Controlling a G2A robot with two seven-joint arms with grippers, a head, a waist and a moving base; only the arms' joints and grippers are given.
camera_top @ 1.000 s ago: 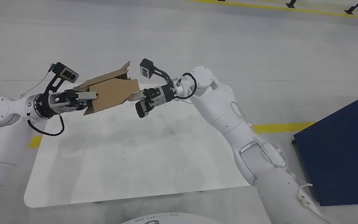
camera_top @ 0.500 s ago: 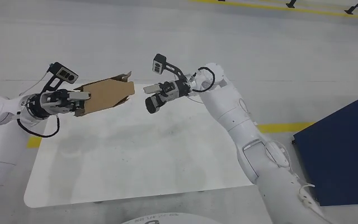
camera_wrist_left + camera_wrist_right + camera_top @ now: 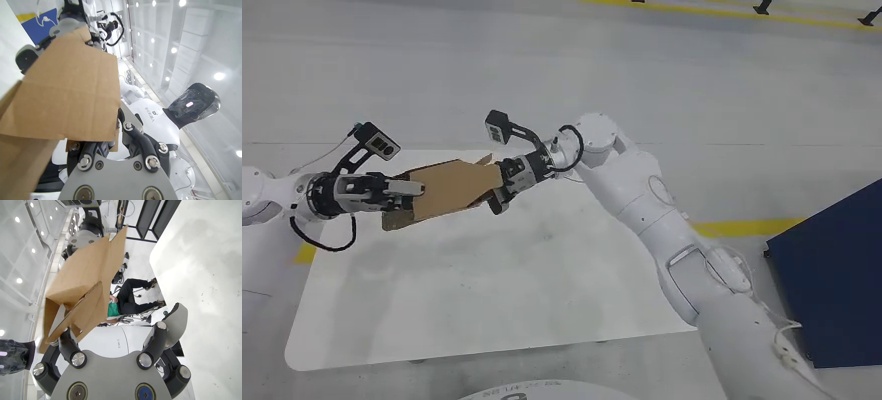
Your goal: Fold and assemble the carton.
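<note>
Holding the carton [image 3: 447, 185] in the air over the table's [image 3: 492, 300] far left corner, your left gripper [image 3: 407, 190] is clamped on one end. The long axis runs gripper to gripper, roughly along the table's far edge. Right gripper [image 3: 499, 190] sits at the opposite end, jaws wide, a loose flap [image 3: 88, 311] resting against one of them. The right arm is nearer that flap, so I'd fold from there.

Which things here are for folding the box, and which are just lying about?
For the job:
- the carton
- the left end effector, gripping one end of it
- the right end effector, open at the other end

Just there:
- the white table
- the dark blue panel off to one side
- the yellow floor line
</note>
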